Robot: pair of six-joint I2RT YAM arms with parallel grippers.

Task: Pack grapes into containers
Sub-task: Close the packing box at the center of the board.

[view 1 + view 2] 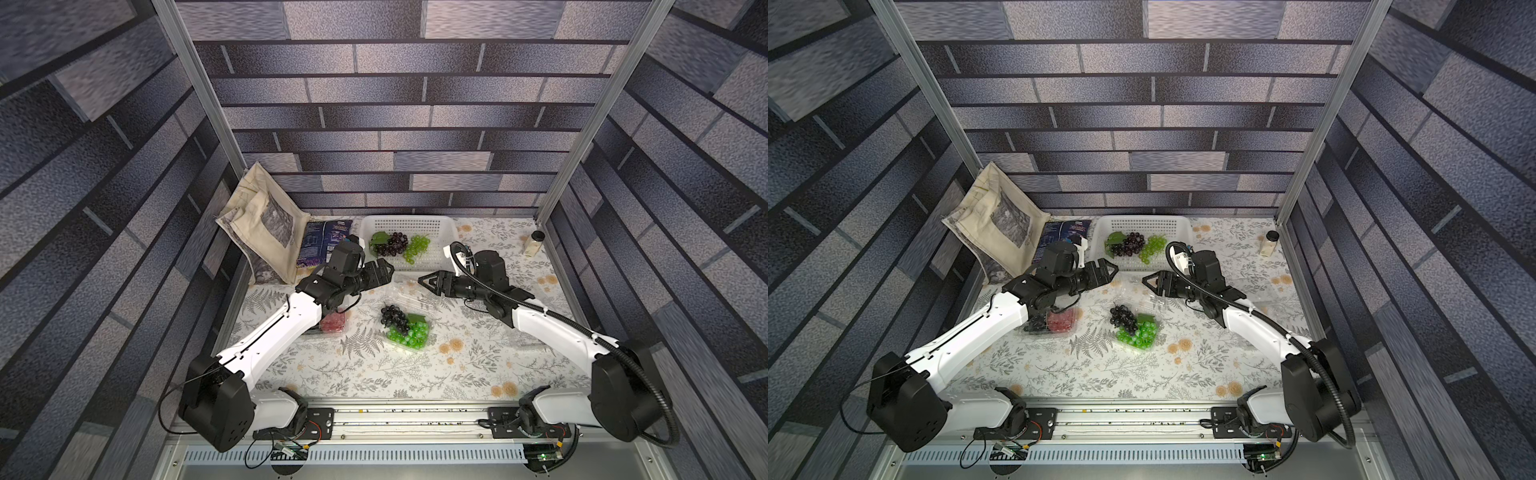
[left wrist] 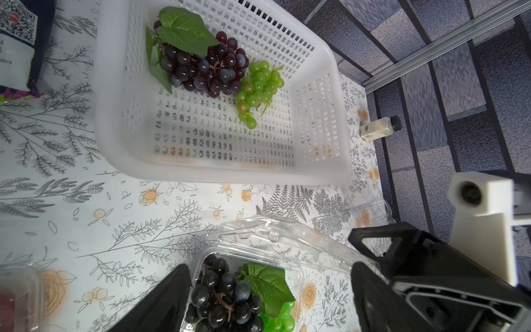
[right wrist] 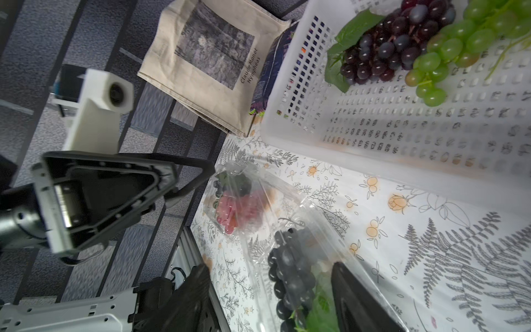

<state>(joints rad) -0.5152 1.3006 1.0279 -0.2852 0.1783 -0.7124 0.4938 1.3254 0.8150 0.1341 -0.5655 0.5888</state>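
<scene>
So both arms hang over the grey-and-orange floral tablecloth [image 1: 374,374], tips facing each other, just in front of the white perforated plastic basket [image 1: 440,226]. The left gripper [image 1: 385,270] has its jaws spread wide with nothing between them. The right gripper [image 1: 426,280] looks spread apart too in its wrist view, and it's empty as well.

Right below them sits the open clear plastic clamshell punnet [image 1: 409,297], lid flipped back toward the basket. Inside it are a dark purple-black grape bunch [image 1: 394,316] and a bright green grape bunch [image 1: 409,334], with a green leaf between them.

A second clear punnet [image 1: 1069,332] holding red grapes [image 1: 1061,320] is tucked partly under the left arm.

Still in the basket: a dark purple bunch with leaves [image 1: 392,243], touching a pale green bunch [image 1: 417,247].

Off to the side there's a cream canvas tote bag [image 1: 266,232], a dark blue packet [image 1: 324,241] and a small black-capped bottle [image 1: 534,243].
</scene>
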